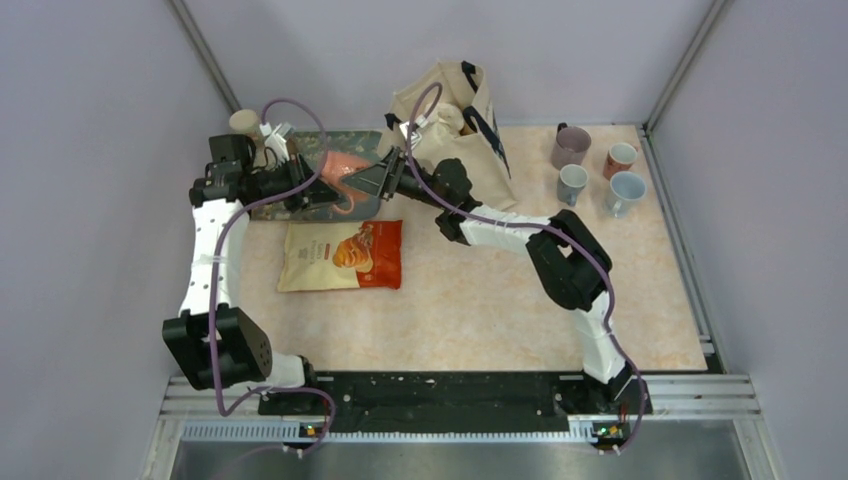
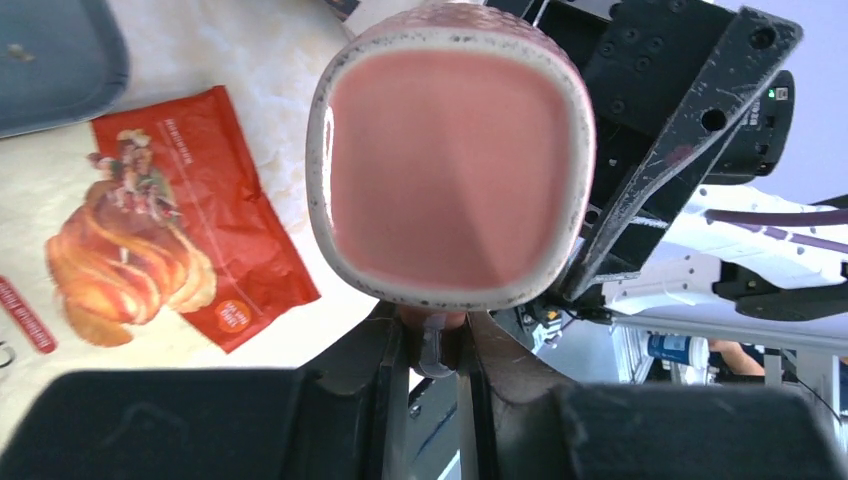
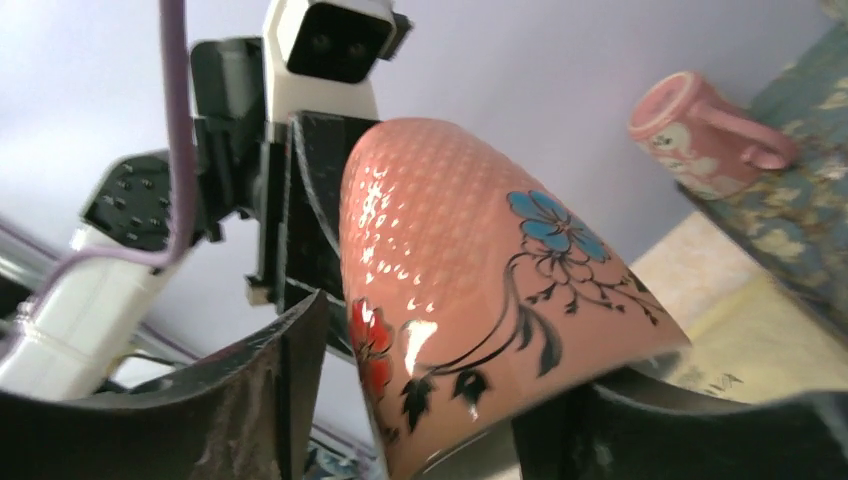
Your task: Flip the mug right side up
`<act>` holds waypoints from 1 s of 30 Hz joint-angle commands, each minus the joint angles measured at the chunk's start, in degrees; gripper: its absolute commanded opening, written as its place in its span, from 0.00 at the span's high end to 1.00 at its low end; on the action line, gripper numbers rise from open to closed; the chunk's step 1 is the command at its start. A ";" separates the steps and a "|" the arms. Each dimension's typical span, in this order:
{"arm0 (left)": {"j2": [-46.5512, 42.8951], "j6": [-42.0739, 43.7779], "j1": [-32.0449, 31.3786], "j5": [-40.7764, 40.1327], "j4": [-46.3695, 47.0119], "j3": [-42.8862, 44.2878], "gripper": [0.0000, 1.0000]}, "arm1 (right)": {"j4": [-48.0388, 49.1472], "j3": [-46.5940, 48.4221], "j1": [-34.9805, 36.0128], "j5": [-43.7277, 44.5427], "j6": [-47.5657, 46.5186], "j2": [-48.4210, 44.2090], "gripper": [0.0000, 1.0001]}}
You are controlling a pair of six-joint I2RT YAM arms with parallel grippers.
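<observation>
right fingers (image 3: pixel 250 400) close around mug (image 3: pixel 470 300) sides

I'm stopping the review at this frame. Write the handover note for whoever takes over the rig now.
Left pincer: shut on the pink mug, holding it in the air over the tray.
Right pincer: open, one finger on either side of the mug's body, apparently not clamped.
Mug: tipped, its base facing the left wrist camera.
Done: mug lifted.
Left: right pincer takes hold, mug is turned mouth up and set down.
</observation>
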 commanded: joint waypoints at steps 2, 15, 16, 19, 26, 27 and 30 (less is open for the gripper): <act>-3.09 -0.75 -1.42 7.79 4.86 -1.69 1.00 | 14.48 4.03 0.70 -0.75 6.50 -0.82 0.76; -3.99 9.77 0.43 2.00 -2.75 4.07 0.04 | -13.23 -12.55 0.69 10.27 -17.93 -25.42 1.00; -3.98 9.93 0.65 1.56 -3.18 4.55 0.01 | -17.94 -12.97 0.67 11.87 -20.91 -27.60 1.00; -4.21 12.60 1.01 0.31 -4.31 5.57 0.01 | -31.44 -14.19 0.71 16.14 -29.09 -34.04 1.00; -4.57 15.50 1.04 -18.01 -4.90 5.92 0.01 | -77.29 -5.30 -0.23 40.98 -49.23 -45.40 1.00; -4.81 16.01 1.04 -20.16 -4.83 5.76 0.01 | -82.30 -4.79 -1.11 45.69 -50.59 -46.38 1.00; -4.95 17.55 1.13 -22.23 -4.90 5.32 0.01 | -94.06 -4.24 -8.93 48.67 -52.02 -46.98 1.00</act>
